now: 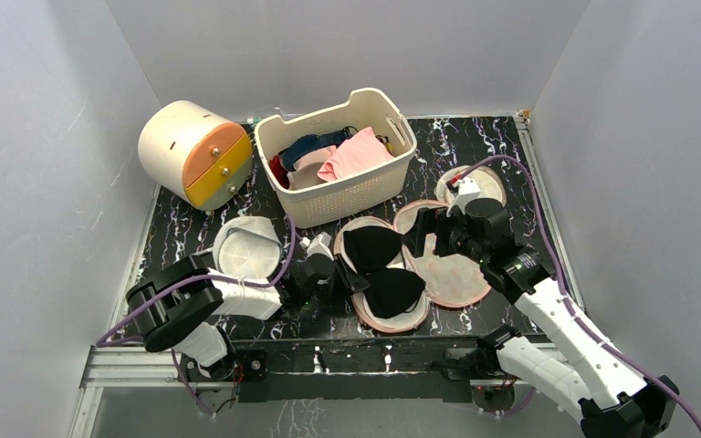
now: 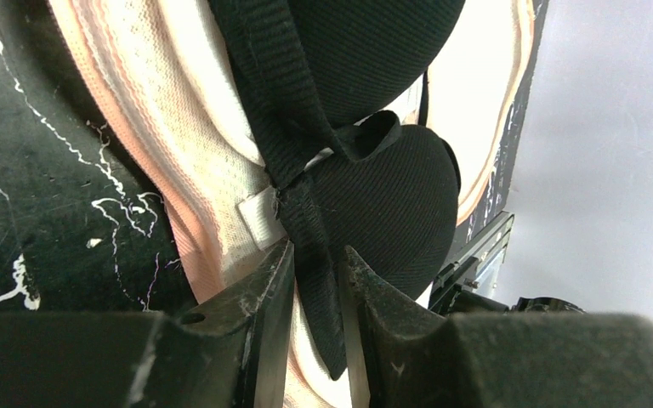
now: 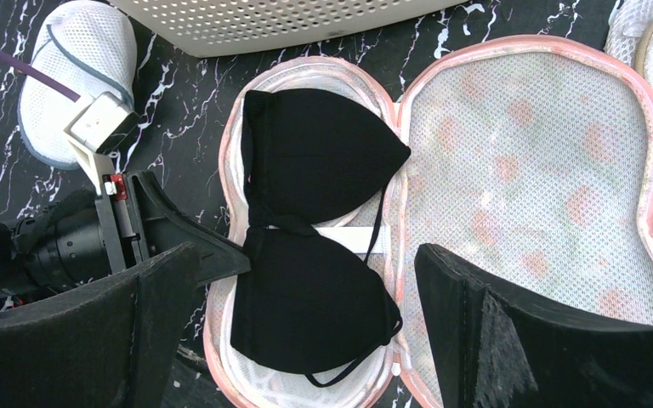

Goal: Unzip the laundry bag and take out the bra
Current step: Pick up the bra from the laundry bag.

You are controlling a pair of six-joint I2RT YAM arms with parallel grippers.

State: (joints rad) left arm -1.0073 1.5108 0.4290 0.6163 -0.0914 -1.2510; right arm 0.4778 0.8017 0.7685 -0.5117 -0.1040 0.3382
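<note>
Lying open on the black marbled counter (image 1: 511, 151), the peanut-shaped beige mesh laundry bag with pink trim (image 3: 527, 170) is already unzipped; the black moulded-cup bra (image 3: 315, 161) rests in the half beside the left claw (image 2: 316, 259). Removal is in hand: that claw is narrowed onto the centre band, the right claw (image 3: 306, 263) spread wide above. Next, lift clear without snagging straps.

Black marbled table (image 1: 511, 146): basket (image 1: 347, 196), laundry bag (image 1: 456, 274).
</note>
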